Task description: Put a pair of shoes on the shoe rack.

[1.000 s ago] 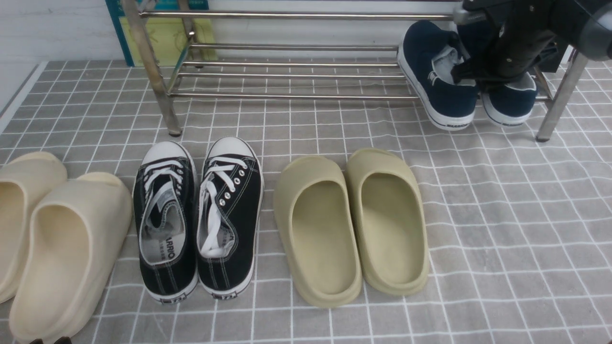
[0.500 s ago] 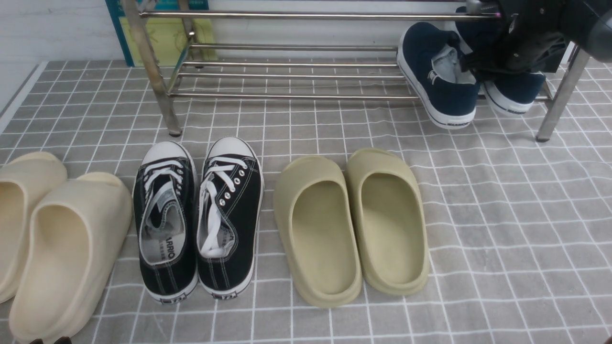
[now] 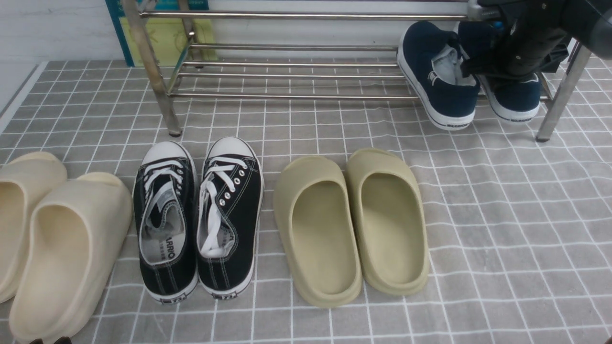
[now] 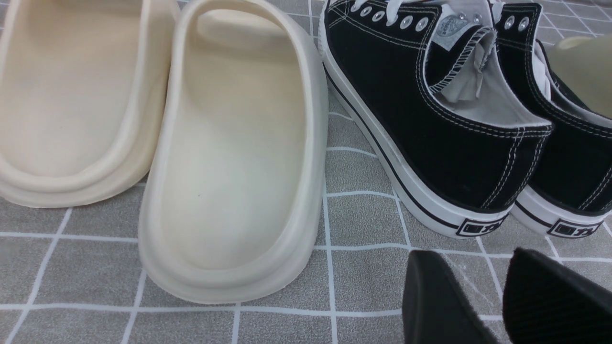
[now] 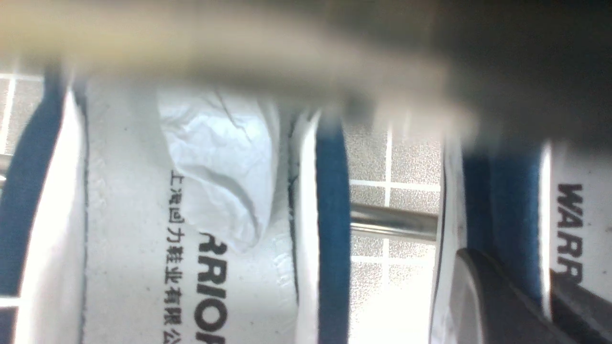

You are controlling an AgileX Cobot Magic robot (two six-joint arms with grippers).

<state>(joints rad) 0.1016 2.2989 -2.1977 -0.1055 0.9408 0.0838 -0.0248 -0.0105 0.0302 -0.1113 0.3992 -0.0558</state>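
Observation:
Two navy slip-on shoes sit at the right end of the steel shoe rack (image 3: 287,95), on its lower tier, heels tipped over the front bar. The left shoe (image 3: 440,81) lies free, with crumpled paper inside it (image 5: 224,157). My right gripper (image 5: 507,267) is shut on the side wall of the right shoe (image 3: 516,98), one finger inside it and one outside; in the front view the black arm hides the jaws. Over the checked cloth, my left gripper (image 4: 471,255) hangs open and empty just behind the black sneakers' heels.
In front of the rack stand black lace-up sneakers (image 3: 198,220), olive slippers (image 3: 351,224) and cream slippers (image 3: 48,239). The rack's right leg (image 3: 557,95) is close beside my right arm. A blue and yellow board (image 3: 162,33) leans behind the rack.
The right shoe's heel has shifted a little right on the rack with my right arm. The left shoe and the left arm have not moved.

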